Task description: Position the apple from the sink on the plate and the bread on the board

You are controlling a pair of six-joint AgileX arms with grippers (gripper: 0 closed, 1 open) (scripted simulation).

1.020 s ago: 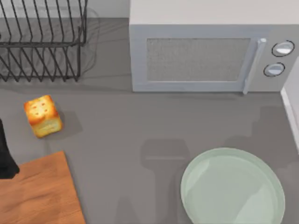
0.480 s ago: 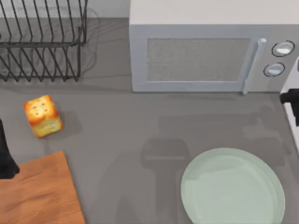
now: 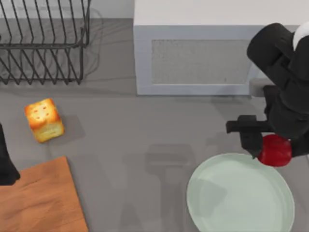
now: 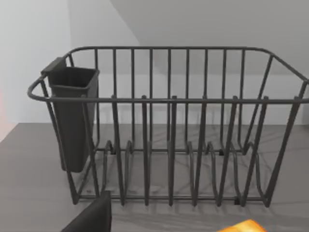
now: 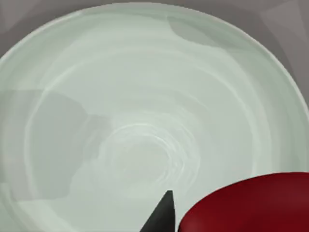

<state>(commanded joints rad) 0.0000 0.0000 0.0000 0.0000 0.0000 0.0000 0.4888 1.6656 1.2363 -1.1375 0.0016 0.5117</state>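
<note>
My right gripper (image 3: 274, 146) is shut on the glossy red apple (image 3: 276, 151), which hangs over the far right rim of the pale green plate (image 3: 227, 203). In the right wrist view the apple (image 5: 251, 205) sits beside one dark fingertip (image 5: 161, 212), with the plate (image 5: 145, 96) spread beneath. The golden bread (image 3: 44, 120) rests on the counter at the left, just beyond the wooden board (image 3: 41, 203). My left gripper (image 3: 6, 166) is parked at the left edge by the board. The sink is out of view.
A grey microwave (image 3: 203, 58) stands at the back, partly covered by my right arm. A black wire dish rack (image 3: 43, 43) sits at the back left; the left wrist view shows the rack (image 4: 169, 125) with a dark cutlery holder (image 4: 72, 116).
My right arm has swung in from the right edge with the apple and now hangs over the plate's far right rim, covering the microwave's handle and knobs. The left arm has not moved.
</note>
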